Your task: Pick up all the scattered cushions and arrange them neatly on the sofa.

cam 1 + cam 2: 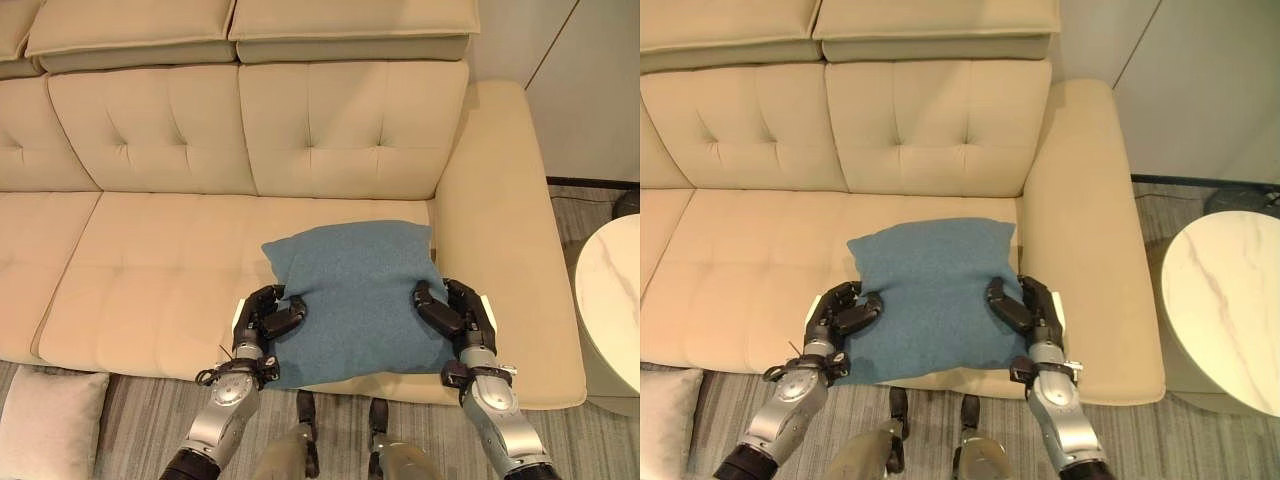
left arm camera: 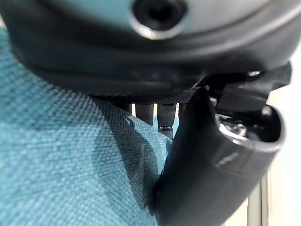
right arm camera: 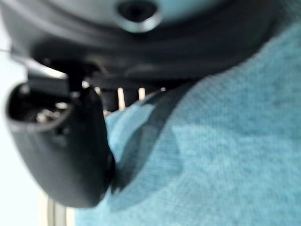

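On the floor at the near left, against the sofa front, lies a pale cushion (image 1: 50,420), not yet picked up.

Next come the two hands. The left hand (image 1: 268,318) pinches the near left edge of the blue cushion (image 1: 355,295), thumb on top and fingers curled under the cloth. The right hand (image 1: 455,312) does the same at the near right edge. The wrist views show the woven blue cloth pressed between thumb and fingers on each side.

The blue cushion is held above the sofa seat (image 1: 140,280), at its front edge, just beside the right armrest (image 1: 500,210), and its near border hangs a little over the front.

I judge this cushion light and soft; the cloth looks rough, so it should not slip. It will sag in the middle when it is held by the sides only. A hold at both side edges seems right.

Behind stands the backrest (image 1: 330,130). At the far right is a round marble side table (image 1: 612,290).
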